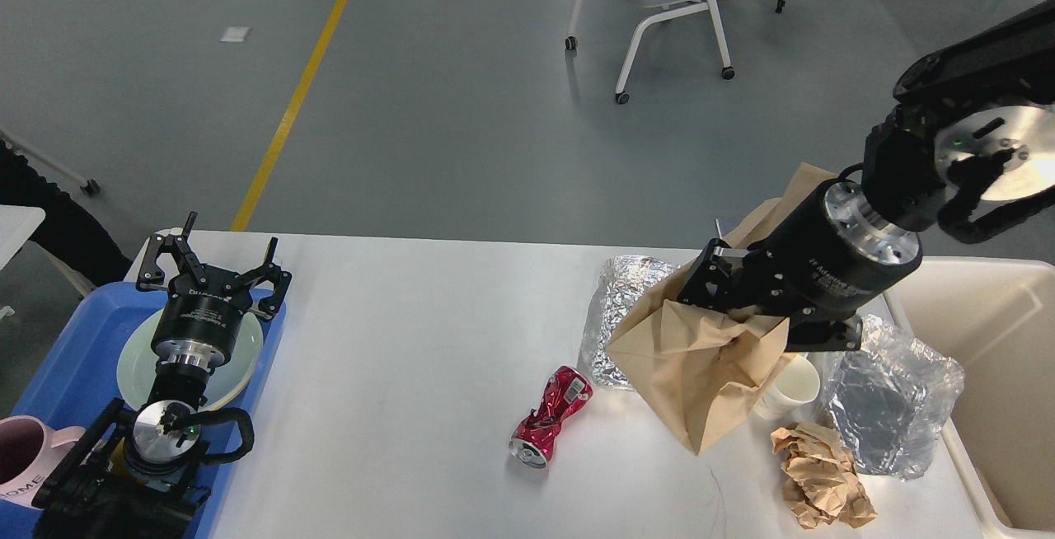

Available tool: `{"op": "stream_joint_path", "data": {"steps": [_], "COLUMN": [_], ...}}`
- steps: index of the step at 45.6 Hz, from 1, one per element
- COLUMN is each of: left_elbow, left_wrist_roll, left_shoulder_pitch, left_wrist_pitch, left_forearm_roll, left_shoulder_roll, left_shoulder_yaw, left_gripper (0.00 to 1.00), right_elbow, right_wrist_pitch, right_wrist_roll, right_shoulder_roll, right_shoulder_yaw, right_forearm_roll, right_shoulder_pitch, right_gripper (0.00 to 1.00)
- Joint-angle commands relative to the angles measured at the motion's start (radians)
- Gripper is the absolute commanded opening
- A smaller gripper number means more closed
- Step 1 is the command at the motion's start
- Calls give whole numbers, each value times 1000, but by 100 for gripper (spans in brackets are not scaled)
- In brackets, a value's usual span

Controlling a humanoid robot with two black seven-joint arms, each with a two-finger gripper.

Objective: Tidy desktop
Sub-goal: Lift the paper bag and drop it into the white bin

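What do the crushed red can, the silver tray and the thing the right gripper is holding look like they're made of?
Crushed red can: thin metal, likely aluminium, glossy, with sharp dents. Silver tray: crinkled foil, bright mirror-like wrinkles. The brown sheet hanging from the right gripper: matte kraft-type paper, with stiff creases and folds.

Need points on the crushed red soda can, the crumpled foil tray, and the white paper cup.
crushed red soda can (550, 417), head view, pinched middle of its body.
crumpled foil tray (611, 302), head view, left wall.
white paper cup (790, 386), head view, side wall near the rim.
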Motion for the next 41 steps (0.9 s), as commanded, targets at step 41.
{"op": "stream_joint_path", "data": {"steps": [41], "left_elbow": [0], "left_wrist_roll": [0], "left_shoulder_pitch": [0], "left_wrist_pitch": [0], "left_forearm_roll": [0], "left_shoulder_roll": [1], "left_shoulder_yaw": [6], "left_gripper": [96], "right_elbow": [-568], "right_wrist_pitch": [-78], "right_wrist_roll": [14], "right_shoulder_roll": [-560], "right_shoulder_yaw": [-260], "right_forearm_roll": [-327], "right_shoulder_pitch": [-363], "right_gripper": [0]}}
